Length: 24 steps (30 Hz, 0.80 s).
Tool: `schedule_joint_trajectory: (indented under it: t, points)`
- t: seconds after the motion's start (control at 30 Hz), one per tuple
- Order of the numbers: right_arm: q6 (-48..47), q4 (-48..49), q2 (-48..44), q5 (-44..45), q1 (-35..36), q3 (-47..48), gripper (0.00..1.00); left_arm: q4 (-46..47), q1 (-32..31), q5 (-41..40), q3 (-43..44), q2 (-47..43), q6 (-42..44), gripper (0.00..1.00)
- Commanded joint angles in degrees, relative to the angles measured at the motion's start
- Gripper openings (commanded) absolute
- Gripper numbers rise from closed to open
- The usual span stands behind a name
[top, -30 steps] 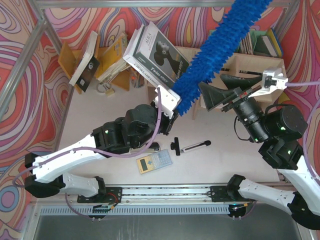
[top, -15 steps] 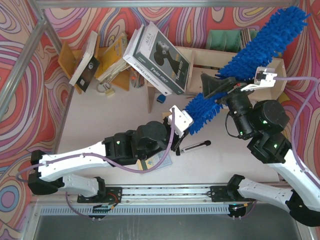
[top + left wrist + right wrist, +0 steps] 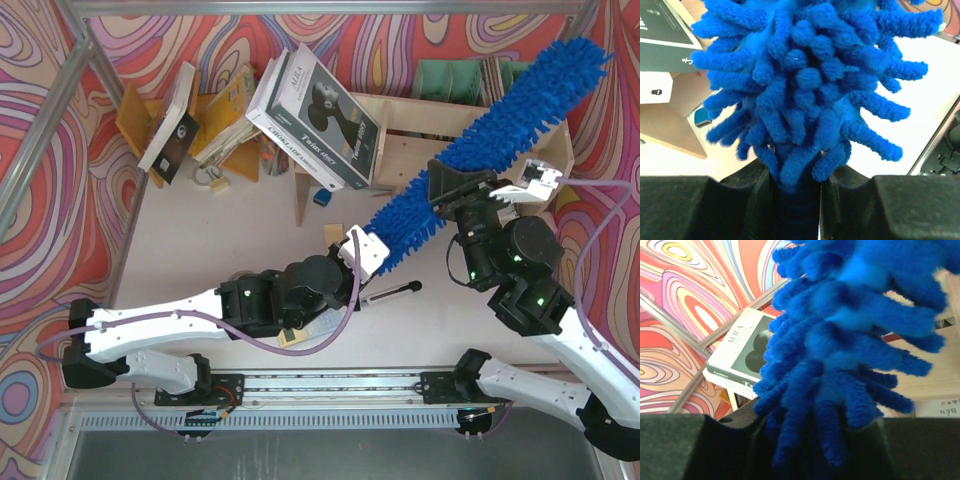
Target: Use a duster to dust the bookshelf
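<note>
Though behind duster [image 3: 500, 130], bookshelf [image 3: 405, 150] partly visible.

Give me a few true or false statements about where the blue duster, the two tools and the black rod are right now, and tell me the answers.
1. The left tool is clamped on the handle end of the duster. True.
2. The duster lies flat on the table. False: it is held up off the table and slants from the left tool out over the bookshelf.
3. The right tool has the fluffy part of the duster between its fingers. True.
4. The black-and-silver rod sits in a bookshelf compartment. False: it lies on the table, close to the left arm.
</note>
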Motion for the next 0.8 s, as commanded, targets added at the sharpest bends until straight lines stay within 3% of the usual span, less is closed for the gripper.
schedule_joint_trajectory:
  t: [0.0, 0.07, 0.17, 0.27, 0.3, 0.5, 0.77]
  points:
    - [3.88, 1.98, -2.12, 5.75, -0.04, -1.78, 0.34, 4.6, -0.2, -6.91, -3.0, -2.41, 0.81, 0.4]
    - [4.79, 2.04, -2.73, 6.89, -0.04, -2.5, 0.34, 5.39, -0.15, -8.91, -4.01, -3.63, 0.98, 0.6]
    - [5.46, 2.17, -3.22, 7.61, -0.02, -3.39, 0.3, 6.14, -0.15, -12.07, -5.43, -6.64, 1.07, 0.71]
    - [7.72, 1.29, -3.71, 9.37, -0.03, -4.62, 0.29, 7.45, -0.17, -13.89, -7.25, -11.04, 1.28, 0.87]
    - [8.8, 0.87, -4.05, 10.06, -0.03, -5.19, 0.29, 8.25, -0.2, -14.35, -8.13, -12.65, 1.38, 0.96]
    - [18.31, -3.21, -7.14, 14.9, -0.04, -9.27, 0.3, 16.29, -0.15, -21.87, -16.14, -22.44, 2.55, 0.98]
    - [38.85, -12.96, -11.08, 18.26, -0.06, -15.94, 0.29, 29.27, -0.07, -32.85, -26.42, -33.39, 3.05, 0.98]
